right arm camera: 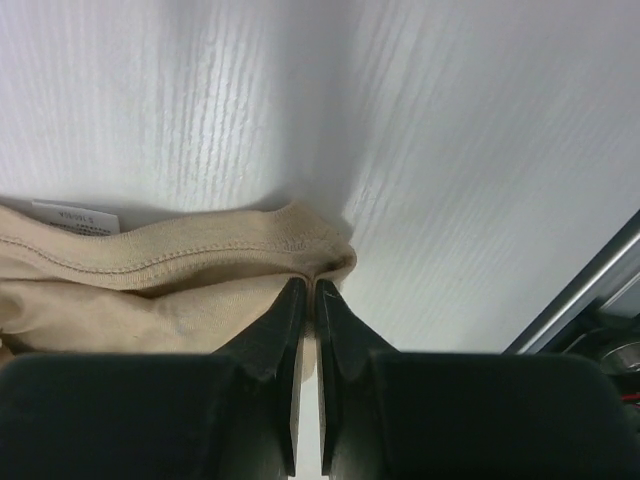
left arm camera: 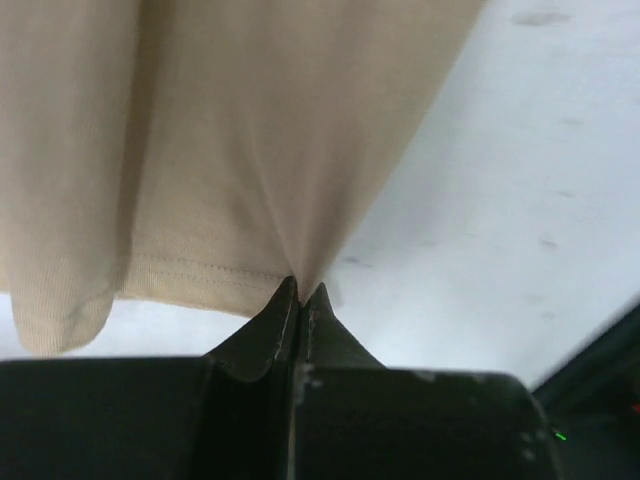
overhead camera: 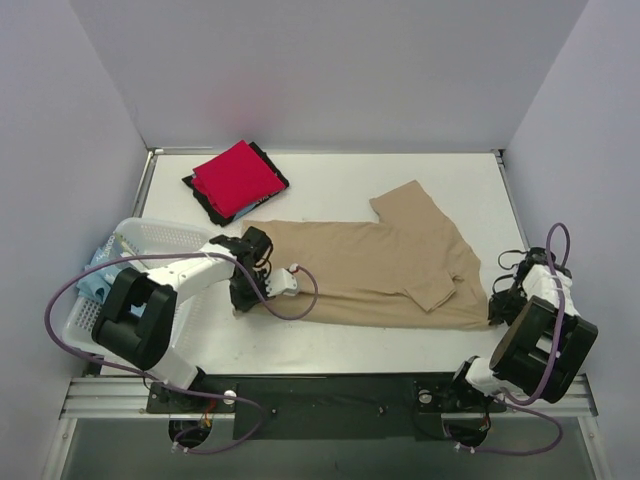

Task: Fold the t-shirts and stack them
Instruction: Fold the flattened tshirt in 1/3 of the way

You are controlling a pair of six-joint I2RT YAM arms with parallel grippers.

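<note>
Tan t-shirt (overhead camera: 380,265) lies spread at ctr frame on tabletop (overhead camera: 330,190); left fingers (left arm camera: 265,335) closed on its hem, lwr left; right fingers (right arm camera: 350,335) closed on its edge, lwr right. Red t-shirt (overhead camera: 237,177) folded, upper left.

Near left blocked by basket (overhead camera: 150,240), folded stack (overhead camera: 237,180) at far left, open table (overhead camera: 340,175) beyond tan t-shirt (overhead camera: 380,270)
</note>
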